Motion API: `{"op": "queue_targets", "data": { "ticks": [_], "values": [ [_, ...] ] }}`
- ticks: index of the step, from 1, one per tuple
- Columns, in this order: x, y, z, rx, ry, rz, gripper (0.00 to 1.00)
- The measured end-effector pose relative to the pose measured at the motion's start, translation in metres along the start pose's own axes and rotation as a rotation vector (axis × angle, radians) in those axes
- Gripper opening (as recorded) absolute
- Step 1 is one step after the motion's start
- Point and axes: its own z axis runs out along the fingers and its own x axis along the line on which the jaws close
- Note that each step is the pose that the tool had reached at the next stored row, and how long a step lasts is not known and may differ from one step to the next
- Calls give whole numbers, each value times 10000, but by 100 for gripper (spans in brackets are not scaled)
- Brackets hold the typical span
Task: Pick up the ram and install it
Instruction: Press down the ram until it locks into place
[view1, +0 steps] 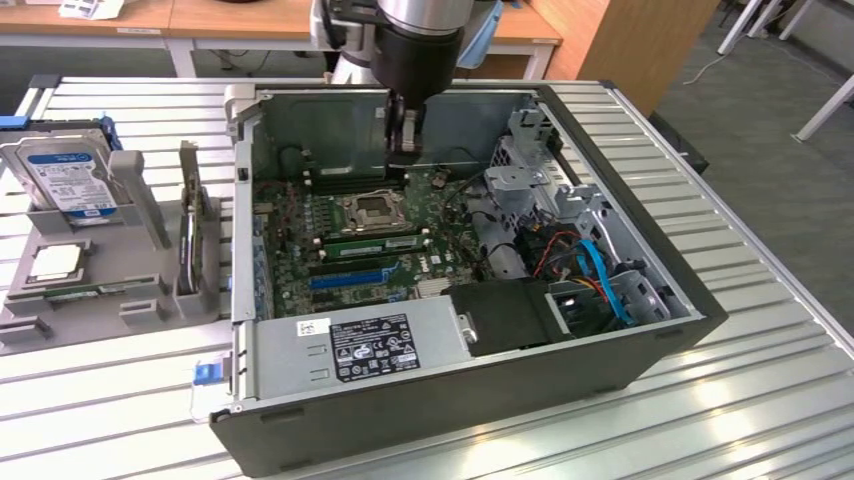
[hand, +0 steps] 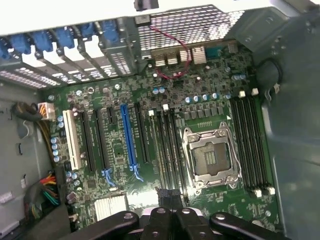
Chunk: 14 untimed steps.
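Observation:
My gripper (view1: 404, 146) hangs inside the open computer case (view1: 667, 330), well above the far part of the green motherboard (view1: 300, 215). Its fingers are shut and nothing sticks out between them. In the wrist view the gripper (hand: 168, 194) sits over the end of the black memory slots (hand: 172, 150) beside the empty CPU socket (hand: 210, 157). In the exterior view a long thin green stick (view1: 378, 240), apparently the ram, lies seated along the slots between the CPU socket (view1: 370, 210) and the blue slot (view1: 358, 279). I cannot make it out in the wrist view.
A grey fixture (view1: 80, 300) at the exterior view's left holds a silver hard drive with a blue label (view1: 67, 175) and a square chip (view1: 54, 262). The power supply (view1: 374, 345), blue cables (view1: 607, 285) and a drive cage (view1: 534, 180) crowd the case's near and right parts.

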Motion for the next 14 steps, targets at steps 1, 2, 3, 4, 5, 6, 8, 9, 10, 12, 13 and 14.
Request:
{"op": "queue_targets", "data": {
  "ticks": [1, 2, 3, 4, 5, 6, 8, 9, 10, 12, 13, 14],
  "values": [
    [0, 0, 0, 3, -5, 137, 10],
    [0, 0, 1, 7, -9, 279, 10],
    [0, 0, 1, 11, -15, 440, 10],
    [0, 0, 2, 15, -20, 592, 10],
    [0, 0, 2, 18, -25, 746, 10],
    [0, 0, 3, 22, -31, 894, 10],
    [0, 0, 3, 30, -41, 1188, 10],
    [0, 0, 4, 33, -46, 1335, 10],
    [0, 0, 4, 37, -51, 1485, 10],
    [0, 0, 5, 44, -62, 1776, 10],
    [0, 0, 6, 48, -66, 1930, 10],
    [0, 0, 6, 52, -72, 2085, 10]
  ]
}}
